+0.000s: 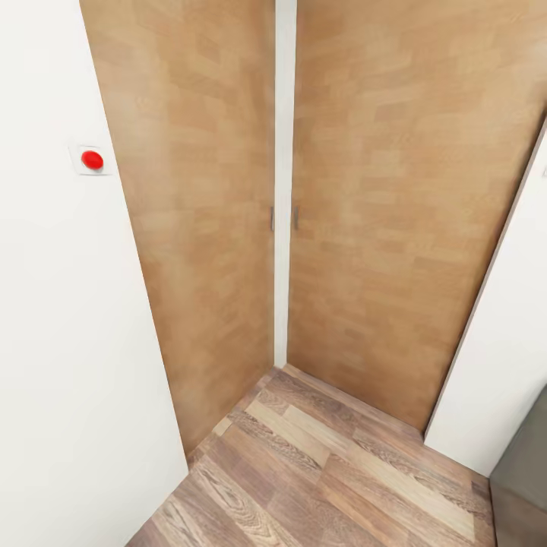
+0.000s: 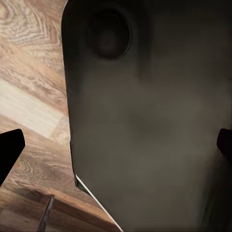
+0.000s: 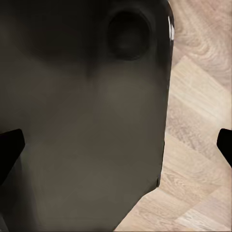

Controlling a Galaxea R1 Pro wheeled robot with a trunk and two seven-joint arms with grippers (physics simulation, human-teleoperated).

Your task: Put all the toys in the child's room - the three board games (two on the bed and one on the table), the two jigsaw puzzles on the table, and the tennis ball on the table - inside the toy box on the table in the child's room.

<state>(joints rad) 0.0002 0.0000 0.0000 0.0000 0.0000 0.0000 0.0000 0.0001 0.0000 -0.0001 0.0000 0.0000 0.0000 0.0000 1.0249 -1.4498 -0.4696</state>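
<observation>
Head view looks down into a narrow corner. Two tall wooden doors [image 1: 365,213] fill the far side, split by a thin white post [image 1: 283,182], with a small dark handle on each door just beside that post. A white wall [image 1: 68,342] closes the left side and carries a small square plate with a round red button [image 1: 92,159]. Another white wall [image 1: 505,357] closes the right side, its edge slanting down to the floor. A dark grey block [image 1: 524,463] cuts into the bottom right corner. Between these edges lies a wedge of brown wood-plank floor [image 1: 327,471], widest near the camera and narrowing toward the doors. None of the toys, the bed, the table or the toy box can be seen from this spot.

Left wrist view faces a large dark rounded robot body panel [image 2: 145,125] with a round recess near one end, over plank floor. The left gripper [image 2: 116,145] shows two black fingertips [image 2: 9,150] at opposite edges of the picture, spread wide with nothing between them.

Right wrist view shows a matching dark panel [image 3: 82,121] over paler floor planks. The right gripper [image 3: 116,145] also has its black fingertips [image 3: 9,147] wide apart, holding nothing.
</observation>
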